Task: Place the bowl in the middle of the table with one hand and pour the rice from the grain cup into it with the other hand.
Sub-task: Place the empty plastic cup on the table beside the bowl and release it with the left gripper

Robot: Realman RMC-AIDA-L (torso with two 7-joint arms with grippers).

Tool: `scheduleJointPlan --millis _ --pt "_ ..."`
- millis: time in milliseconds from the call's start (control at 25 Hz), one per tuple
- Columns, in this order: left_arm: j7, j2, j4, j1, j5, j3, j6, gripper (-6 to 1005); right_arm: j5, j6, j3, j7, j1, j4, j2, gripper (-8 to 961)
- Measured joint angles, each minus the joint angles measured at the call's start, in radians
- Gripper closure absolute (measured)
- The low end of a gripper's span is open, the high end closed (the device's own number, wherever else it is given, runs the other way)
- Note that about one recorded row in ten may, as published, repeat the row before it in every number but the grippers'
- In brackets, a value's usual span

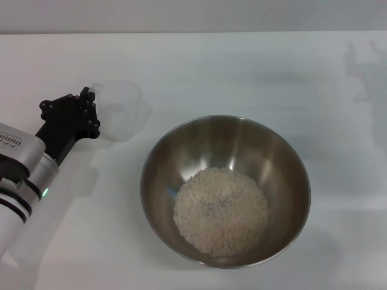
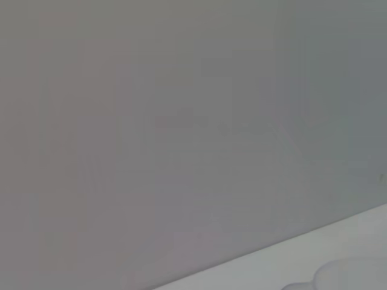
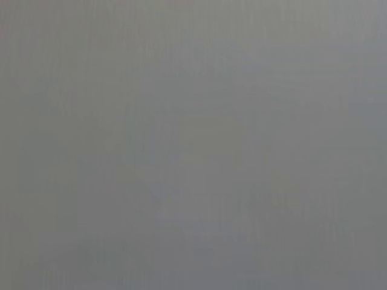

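Note:
The bowl (image 1: 225, 190) stands on the table (image 1: 242, 66) near the middle, a little toward the front. A heap of rice (image 1: 221, 210) lies in its bottom. The grain cup (image 1: 123, 110) stands upright on the table to the bowl's back left and looks empty. My left gripper (image 1: 92, 113) is nearly closed, right beside the cup's left side; I cannot tell whether it touches the cup. A pale curved edge in the left wrist view (image 2: 344, 275) may be the cup's rim. My right gripper is out of view.
The left arm (image 1: 24, 181) reaches in from the front left corner. The table's far edge (image 1: 193, 32) meets a grey wall. The right wrist view shows only plain grey.

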Motion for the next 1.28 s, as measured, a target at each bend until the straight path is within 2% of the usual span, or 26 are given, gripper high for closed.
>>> scheduleJointPlan --millis 680,1040,1160,1280 --pt "-0.016 0.001 0.0 0.024 -0.007 0.011 -0.04 942 -0.001 -0.002 -0.002 0.0 0.006 -0.001 -0.001 475" --pt "-0.016 0.004 -0.001 0.05 -0.006 0.011 -0.007 690 0.0 0.002 0.0 0.0 0.011 0.003 -0.005 476" --pt "-0.016 0.006 -0.002 0.1 -0.007 0.011 0.043 623 0.0 -0.001 0.0 0.0 0.01 0.004 -0.005 476" --pt "-0.016 0.005 -0.002 0.139 -0.006 0.011 0.101 616 0.003 0.003 0.0 -0.001 0.008 0.007 -0.005 476"
